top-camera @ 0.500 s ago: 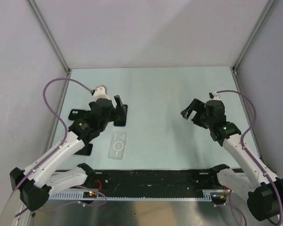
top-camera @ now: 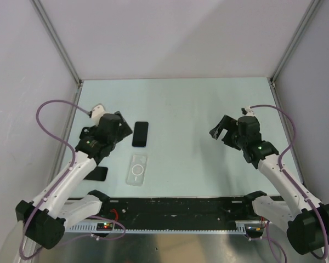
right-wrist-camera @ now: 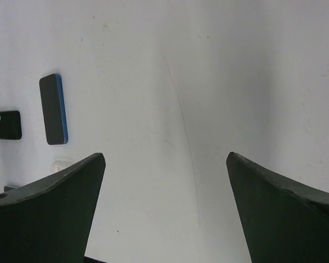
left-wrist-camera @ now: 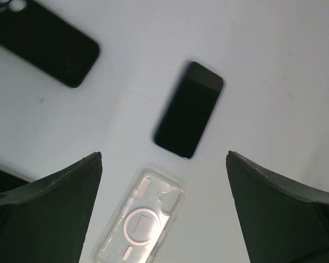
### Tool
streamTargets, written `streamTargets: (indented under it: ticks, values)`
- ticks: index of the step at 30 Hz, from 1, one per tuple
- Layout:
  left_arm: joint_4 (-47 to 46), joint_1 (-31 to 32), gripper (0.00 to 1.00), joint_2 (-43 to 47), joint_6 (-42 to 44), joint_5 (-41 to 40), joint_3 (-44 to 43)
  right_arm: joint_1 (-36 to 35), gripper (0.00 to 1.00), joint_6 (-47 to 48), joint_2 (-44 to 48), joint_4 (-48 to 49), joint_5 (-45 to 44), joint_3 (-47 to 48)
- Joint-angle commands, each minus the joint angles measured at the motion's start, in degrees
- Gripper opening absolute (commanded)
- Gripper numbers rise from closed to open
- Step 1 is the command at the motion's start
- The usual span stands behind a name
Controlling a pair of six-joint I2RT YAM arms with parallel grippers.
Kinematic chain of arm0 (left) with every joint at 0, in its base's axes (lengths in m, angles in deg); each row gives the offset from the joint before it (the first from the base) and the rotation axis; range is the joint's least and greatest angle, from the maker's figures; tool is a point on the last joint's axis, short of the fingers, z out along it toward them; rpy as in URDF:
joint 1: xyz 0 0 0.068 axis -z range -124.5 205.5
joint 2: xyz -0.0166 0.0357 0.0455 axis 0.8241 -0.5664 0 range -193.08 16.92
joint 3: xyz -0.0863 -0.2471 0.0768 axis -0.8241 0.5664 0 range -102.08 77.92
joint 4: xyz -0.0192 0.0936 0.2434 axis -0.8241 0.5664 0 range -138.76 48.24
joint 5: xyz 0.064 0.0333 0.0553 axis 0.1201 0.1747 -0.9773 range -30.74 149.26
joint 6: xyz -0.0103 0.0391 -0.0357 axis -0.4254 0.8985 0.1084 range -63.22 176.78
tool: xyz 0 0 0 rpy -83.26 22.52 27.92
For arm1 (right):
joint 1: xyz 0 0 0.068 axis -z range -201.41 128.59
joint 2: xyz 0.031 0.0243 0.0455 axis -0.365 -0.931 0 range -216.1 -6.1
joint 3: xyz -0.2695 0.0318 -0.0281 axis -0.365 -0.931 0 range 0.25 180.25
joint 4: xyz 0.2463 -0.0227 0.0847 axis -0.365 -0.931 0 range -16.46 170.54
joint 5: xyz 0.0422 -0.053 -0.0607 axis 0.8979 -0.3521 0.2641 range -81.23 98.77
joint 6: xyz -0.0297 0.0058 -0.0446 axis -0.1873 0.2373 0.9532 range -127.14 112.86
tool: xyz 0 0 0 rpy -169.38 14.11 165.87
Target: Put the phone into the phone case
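1. Two arm bases flank a black rail point(top-camera: 175, 211) along the near edge of the pale table point(top-camera: 186, 109), one arm on each side.
2. Just beyond the rail, at the table's 7 o'clock, lies a black phone-sized slab point(top-camera: 96, 173), flat and half under the left arm.
3. At 3 o'clock from that slab, with a gap between them, sits the one phone case point(top-camera: 137, 169). It is a clear shell lying flat, its ring and short line showing, and there is nothing inside it.
4. At 12 o'clock from the case, a strip of bare table away, lies the one phone point(top-camera: 140, 133), flat and dark. It is outside the case and neither gripper touches it. The right wrist view shows a blue tint along its edge.
5. The left gripper point(left-wrist-camera: 163, 158) hangs above the table at 9 o'clock from the phone, jaws spread wide and holding nothing. Its camera takes in both the phone and the case.
6. A second black slab point(left-wrist-camera: 44, 41), with a camera cutout at one corner, lies at 10 o'clock from the phone in the left wrist view.
7. The right gripper point(right-wrist-camera: 165, 156) hovers well away at 3 o'clock from the phone, jaws wide apart over bare table, gripping nothing.
8. Two purple cables, one per arm point(top-camera: 49, 109) point(top-camera: 288, 126), loop outward. Grey wall panels point(top-camera: 175, 38) close the far side.
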Motion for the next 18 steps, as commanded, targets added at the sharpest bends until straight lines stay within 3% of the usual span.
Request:
streamTargets:
  ticks: [1,8,18]
  values:
    - [3.9,-8.5,0.98,-2.1,-10.2,-0.3,2.0,-0.6,0.99,1.5,-1.7,2.1,0.6,1.1]
    - [4.6,-20.8,0.91,-11.3,-16.7,-1.3,3.3,-0.7,0.96,2.1,-3.1,1.7,0.7,1.6]
    - [2.5,-33.1,0.62,-30.5,-17.6,2.7,-7.6,-0.9,0.95,2.5,-2.9,0.2,0.6,1.5]
